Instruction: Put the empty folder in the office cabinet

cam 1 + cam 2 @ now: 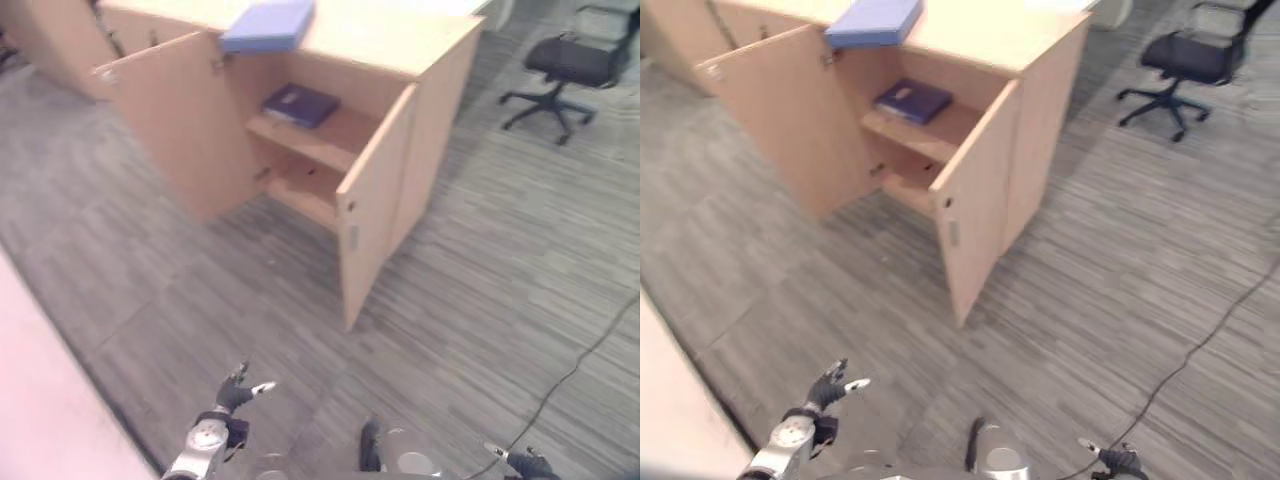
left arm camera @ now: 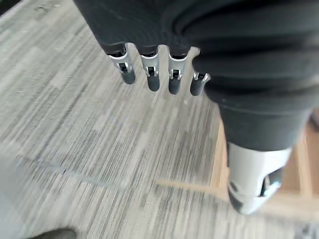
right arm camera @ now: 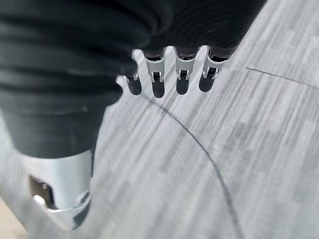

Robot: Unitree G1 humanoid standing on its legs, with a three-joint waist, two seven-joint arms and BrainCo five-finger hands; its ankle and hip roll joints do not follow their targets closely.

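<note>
Folder (image 1: pixel 268 26) light blue, flat atop open cabinet (image 1: pixel 430 120), overhanging edge.

Grey striped carpet floor (image 1: pixel 480 290); 1 black office chair (image 1: pixel 562 72) far right.

Wood office cabinet (image 1: pixel 1040 120) on grey carpet, both doors open. Light blue folder (image 1: pixel 875 22) lies on cabinet top, overhanging front edge. Dark blue book (image 1: pixel 913 100) flat on upper shelf inside. Black office chair (image 1: pixel 1185 65) at far right. Left hand (image 1: pixel 828 388) and right hand (image 1: pixel 1118 459) low in frame, nr bottom edge, holding nothing.
</note>
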